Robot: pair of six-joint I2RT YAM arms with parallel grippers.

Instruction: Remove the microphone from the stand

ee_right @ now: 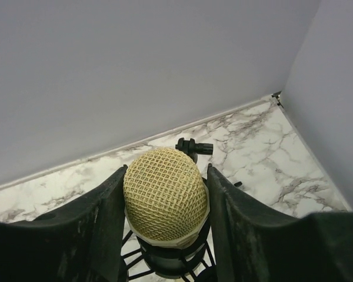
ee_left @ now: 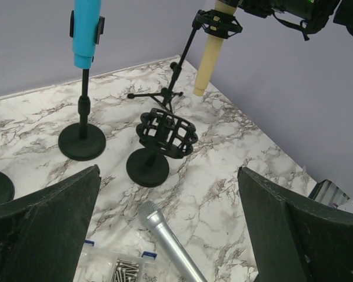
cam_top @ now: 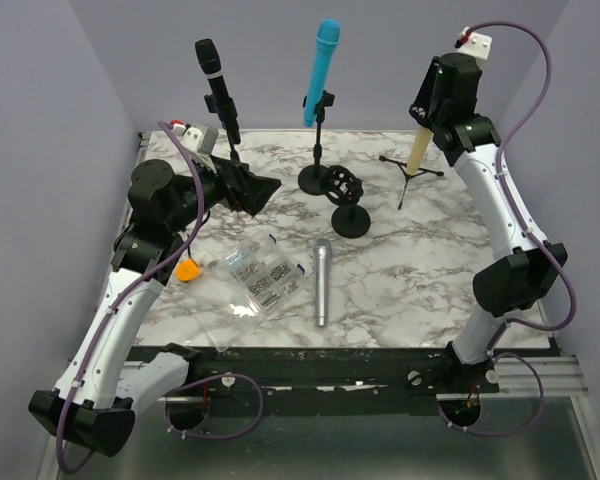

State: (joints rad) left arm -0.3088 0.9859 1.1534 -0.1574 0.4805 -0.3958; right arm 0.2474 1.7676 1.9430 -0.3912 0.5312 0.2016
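A cream microphone (cam_top: 418,148) with a yellow mesh head (ee_right: 165,194) sits in the black shock mount (ee_left: 216,24) of a tripod stand (cam_top: 410,172) at the back right. My right gripper (cam_top: 435,108) is closed on it. In the right wrist view the gripper (ee_right: 166,170) has its fingers (ee_right: 100,223) pressed against both sides of the mesh head. The microphone's body (ee_left: 208,61) still hangs through the mount. My left gripper (cam_top: 255,190) is open and empty at the left, above the table; its wrist view shows stands, a silver microphone and a bag of screws.
A black microphone (cam_top: 215,85) stands on a stand at the back left. A blue microphone (cam_top: 323,70) stands on a round-base stand (cam_top: 317,180). An empty shock-mount stand (cam_top: 348,205) is mid-table. A silver microphone (cam_top: 322,285) lies flat beside a bag of screws (cam_top: 255,280).
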